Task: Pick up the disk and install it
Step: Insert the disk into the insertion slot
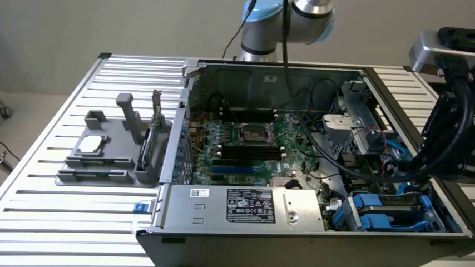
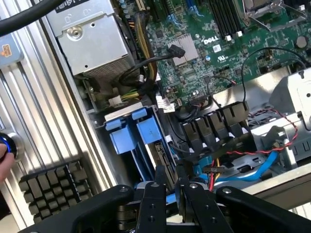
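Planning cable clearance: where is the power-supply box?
The power-supply box lies along the near edge of the case, at the exterior view's left of the blue carrier.

Exterior view: raised, off the arm [image 1: 297, 19], angled down across the surface [image 1: 52, 233] onto the whole open case [image 1: 178, 128]. Wrist view: close above the case's drive corner, looking down past the hand [image 2: 170, 177]. Shared: motherboard [image 1: 245, 150] [image 2: 204, 53], power supply [image 1: 245, 206] [image 2: 92, 39], blue drive carriers [image 1: 375, 214] [image 2: 146, 131].

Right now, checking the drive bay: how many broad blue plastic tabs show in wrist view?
2 blue tabs, side by side near the grey metal box; more may be hidden.
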`<state>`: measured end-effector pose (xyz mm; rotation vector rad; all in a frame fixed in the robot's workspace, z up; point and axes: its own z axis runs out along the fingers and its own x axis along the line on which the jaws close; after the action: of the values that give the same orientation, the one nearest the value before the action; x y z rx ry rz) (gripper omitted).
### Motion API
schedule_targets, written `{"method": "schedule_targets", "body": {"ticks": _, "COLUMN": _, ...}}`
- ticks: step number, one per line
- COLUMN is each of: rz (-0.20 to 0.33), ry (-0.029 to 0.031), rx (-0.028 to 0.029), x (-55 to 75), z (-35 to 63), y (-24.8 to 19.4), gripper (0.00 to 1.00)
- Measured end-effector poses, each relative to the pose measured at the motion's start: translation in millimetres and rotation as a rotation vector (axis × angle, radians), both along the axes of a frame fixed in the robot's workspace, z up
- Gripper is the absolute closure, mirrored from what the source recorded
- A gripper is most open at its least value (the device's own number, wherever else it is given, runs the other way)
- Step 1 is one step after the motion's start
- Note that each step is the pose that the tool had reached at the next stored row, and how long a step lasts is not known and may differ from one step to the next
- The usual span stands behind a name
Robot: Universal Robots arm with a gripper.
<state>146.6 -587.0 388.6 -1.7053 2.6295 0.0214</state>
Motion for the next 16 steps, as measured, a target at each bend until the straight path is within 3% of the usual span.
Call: {"method": "schedule_targets", "body": {"ticks": 16, "rz": -0.236, "ry": 0.0, "rx": 0.0001, "x": 0.2, "z": -3.8, "y": 0.0, "gripper": 0.78}}
